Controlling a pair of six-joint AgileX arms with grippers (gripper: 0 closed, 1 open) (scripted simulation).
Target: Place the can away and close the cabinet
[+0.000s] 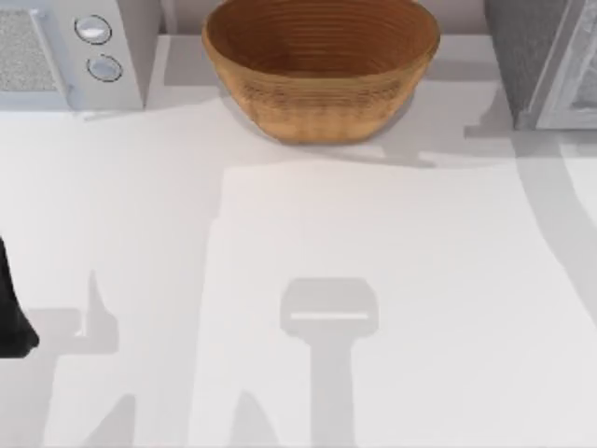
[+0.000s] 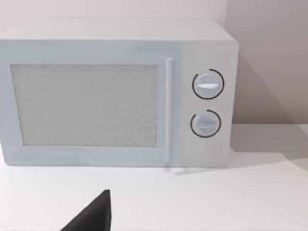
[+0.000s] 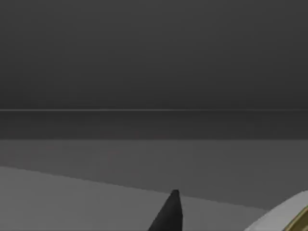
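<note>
1 wicker basket (image 1: 322, 70) between microwave (image 1: 70, 51) and cabinet (image 1: 550, 61); end effector states unclear.

Kitchen counter: microwave (image 2: 118, 94), wicker basket (image 1: 321, 65), cabinet (image 1: 546, 61).
</note>
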